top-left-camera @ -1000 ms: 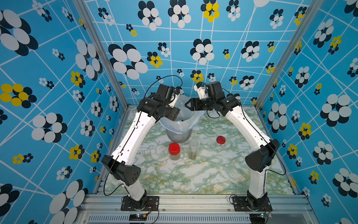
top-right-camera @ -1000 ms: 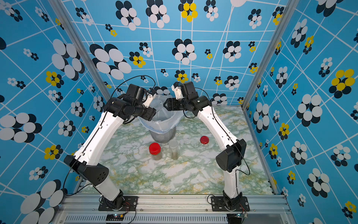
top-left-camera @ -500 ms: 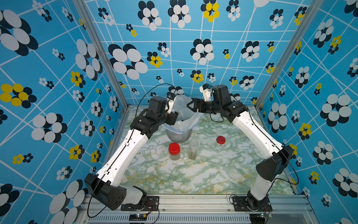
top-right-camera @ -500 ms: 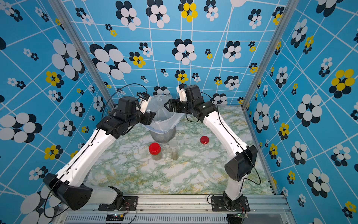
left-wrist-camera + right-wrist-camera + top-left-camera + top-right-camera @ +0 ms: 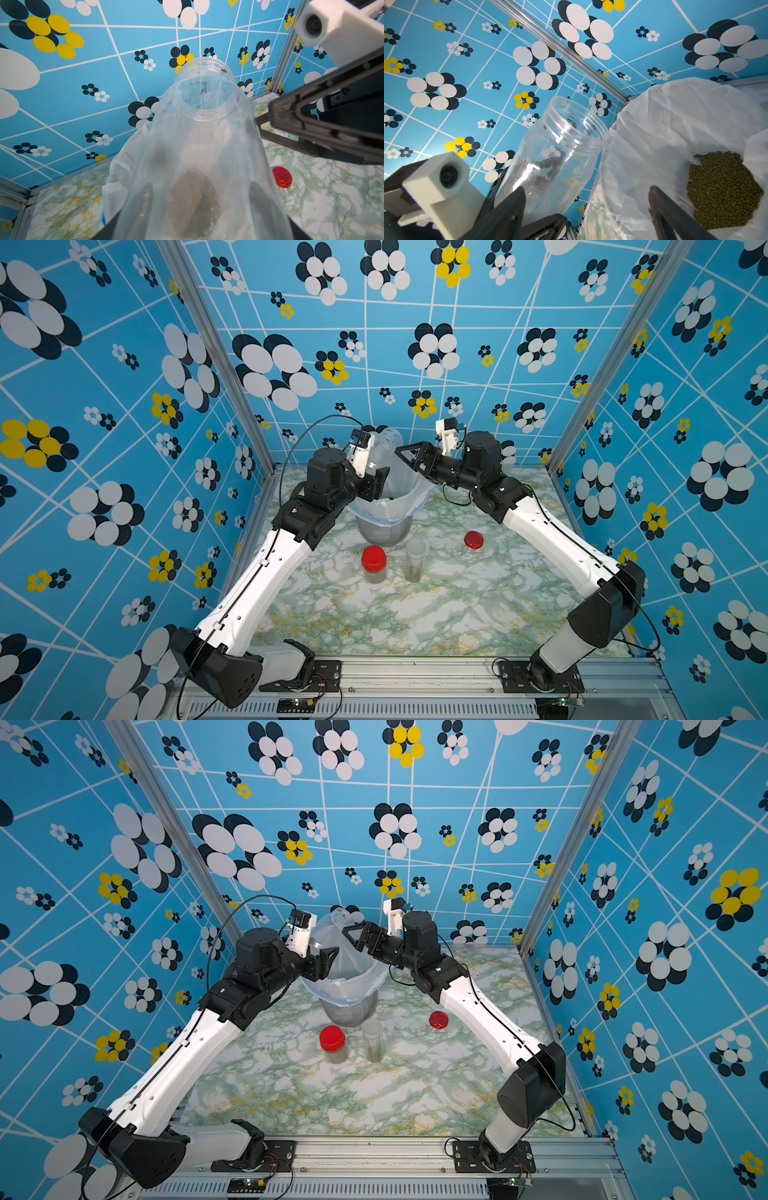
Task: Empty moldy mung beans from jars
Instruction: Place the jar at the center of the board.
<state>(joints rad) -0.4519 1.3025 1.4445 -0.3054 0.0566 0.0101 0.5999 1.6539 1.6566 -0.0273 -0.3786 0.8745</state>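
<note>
**One jar emptied, two left**

Left tool (image 5: 379,477) pinches the near-empty jar (image 5: 384,445) by the rim of the far lined bucket (image 5: 384,533), mung beans (image 5: 724,187) heaped inside. Right tool (image 5: 409,462) spread, holding nothing. Nearer, a red-lidded jar (image 5: 374,566) and tall pale-lidded jar (image 5: 414,560) hold theirs.

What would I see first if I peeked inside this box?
The bright blue walls covered in big flowers jump out first. At the back of the table, the left gripper holds a clear jar tilted by a bucket lined with a white bag, with greenish beans heaped inside the bag. A red-lidded jar stands mid-table, with a loose red lid to its right.
</note>
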